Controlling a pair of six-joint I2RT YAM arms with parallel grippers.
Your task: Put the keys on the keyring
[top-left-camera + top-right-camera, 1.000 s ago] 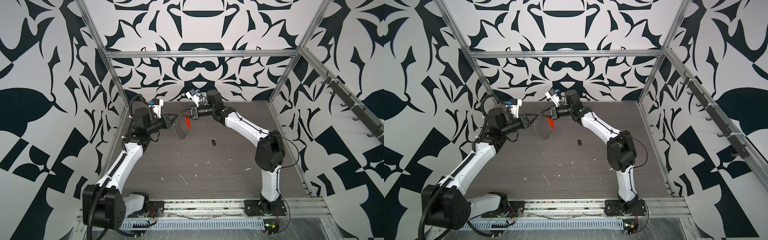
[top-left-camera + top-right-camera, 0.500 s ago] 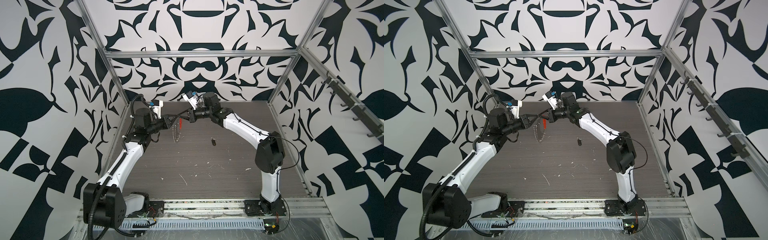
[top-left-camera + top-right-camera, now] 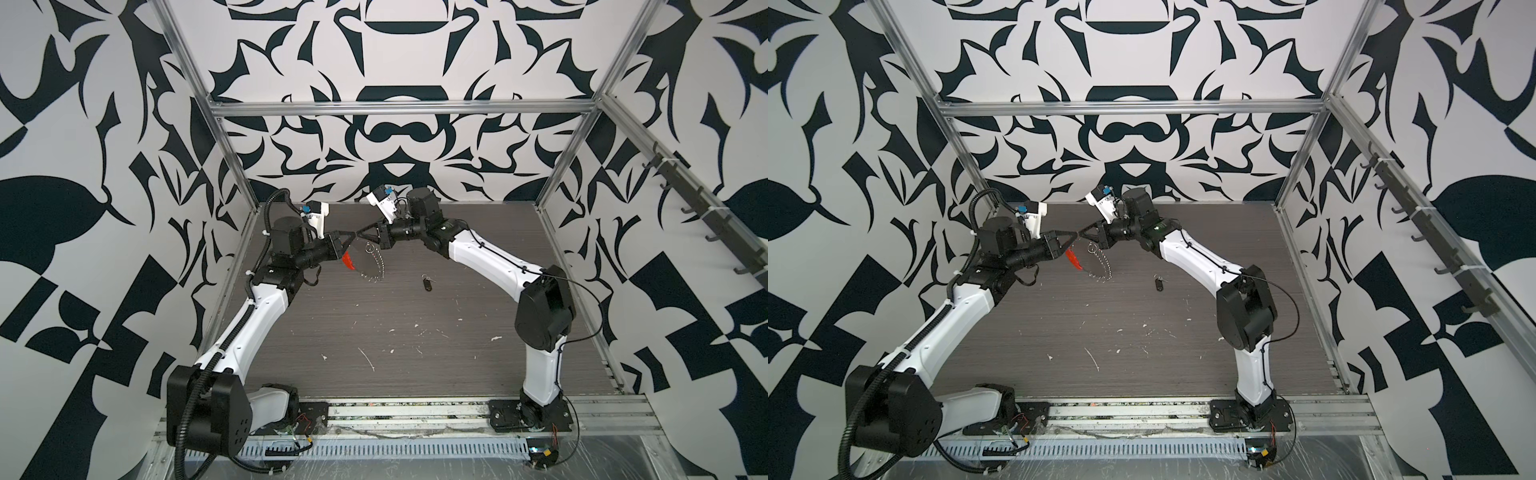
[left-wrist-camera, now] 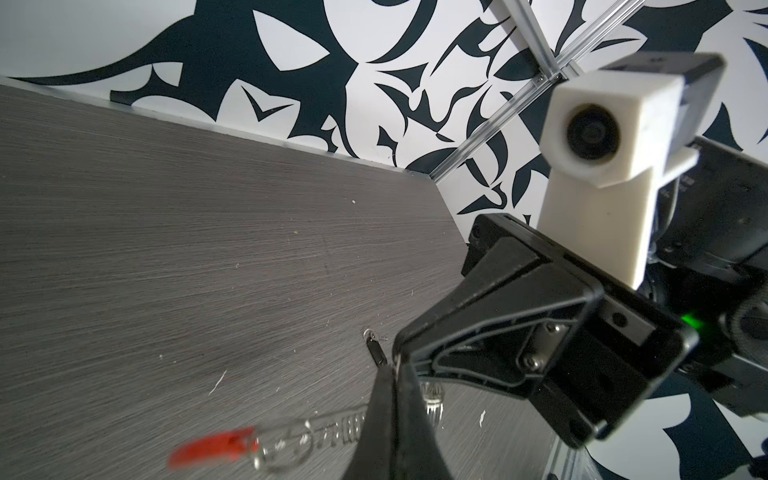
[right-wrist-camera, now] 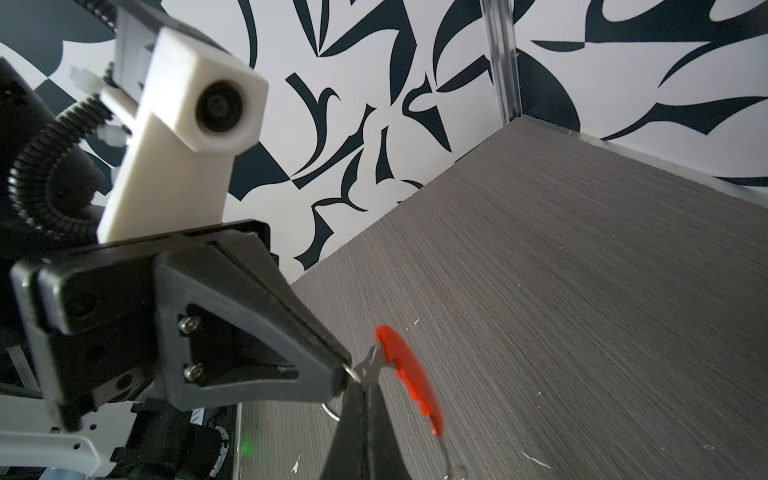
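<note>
The keyring hangs in the air between my two arms at the back of the table, with its red section (image 3: 347, 262) on the left and its chain loop (image 3: 376, 268) sagging to the right. My left gripper (image 3: 354, 236) and right gripper (image 3: 360, 237) meet tip to tip above it, both shut. In the right wrist view the left gripper (image 5: 345, 370) pinches a silver ring (image 5: 351, 370), and my right gripper (image 5: 362, 380) pinches the metal end beside the red section (image 5: 411, 382). The keys, a small black fob (image 3: 426, 284), lie apart on the table, right of the keyring.
The grey table (image 3: 395, 332) carries small white flecks (image 3: 368, 359) near the middle front. Patterned walls with metal frame posts (image 3: 232, 158) enclose it closely on three sides. A rail of hooks (image 3: 706, 224) runs along the right wall.
Both grippers have come down a little together. The hanging keyring has swung round: its red section now hangs on the left and the chain loop on the right.
</note>
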